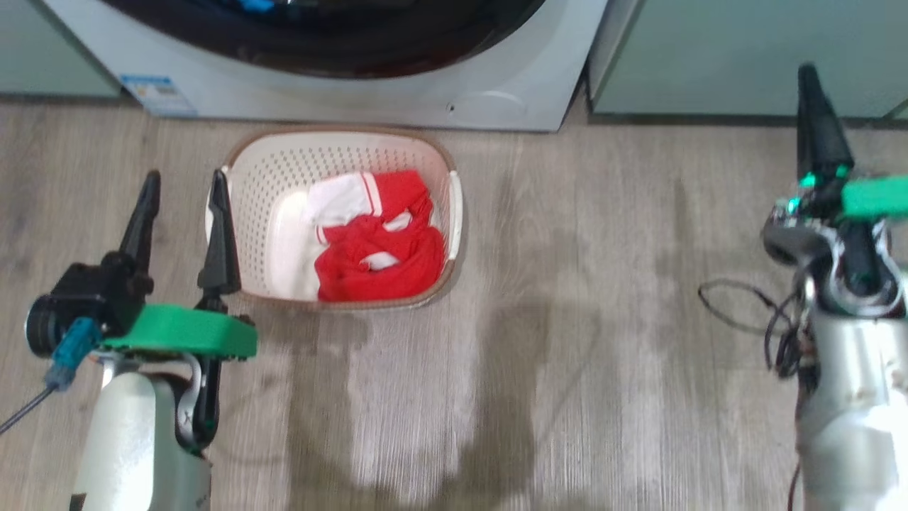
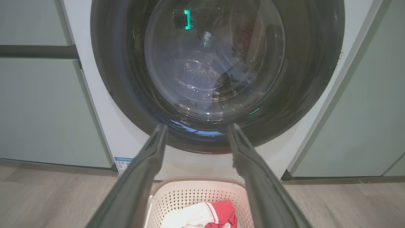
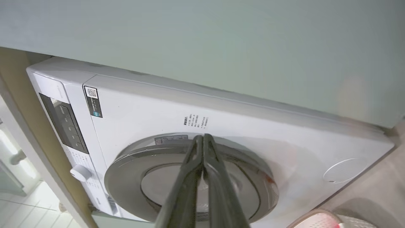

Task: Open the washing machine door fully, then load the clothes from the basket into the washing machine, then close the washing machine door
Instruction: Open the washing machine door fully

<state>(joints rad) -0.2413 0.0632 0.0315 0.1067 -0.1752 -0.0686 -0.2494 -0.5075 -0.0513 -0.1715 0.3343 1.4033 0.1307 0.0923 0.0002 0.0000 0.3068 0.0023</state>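
The white washing machine (image 1: 397, 92) stands ahead with its round black-rimmed door (image 2: 218, 72) lying flat against its front. On the floor in front sits the cream perforated basket (image 1: 284, 163) holding red and white clothes (image 1: 376, 241). My left gripper (image 1: 186, 199) hovers just left of the basket, fingers spread apart and empty; its own view looks over the basket (image 2: 190, 193) at the door. My right gripper (image 1: 816, 106) is out at the far right, fingers pressed together and holding nothing. In its tilted view, the right gripper (image 3: 201, 137) points at the door (image 3: 133, 171) from a distance.
Pale green cabinets (image 1: 745, 57) flank the machine on both sides. Wood-look floor (image 1: 567, 319) spreads between the basket and my right arm. Loose black cables (image 1: 752, 312) hang by the right wrist. The machine's control panel (image 3: 66, 123) and knob (image 3: 80, 172) show in the right wrist view.
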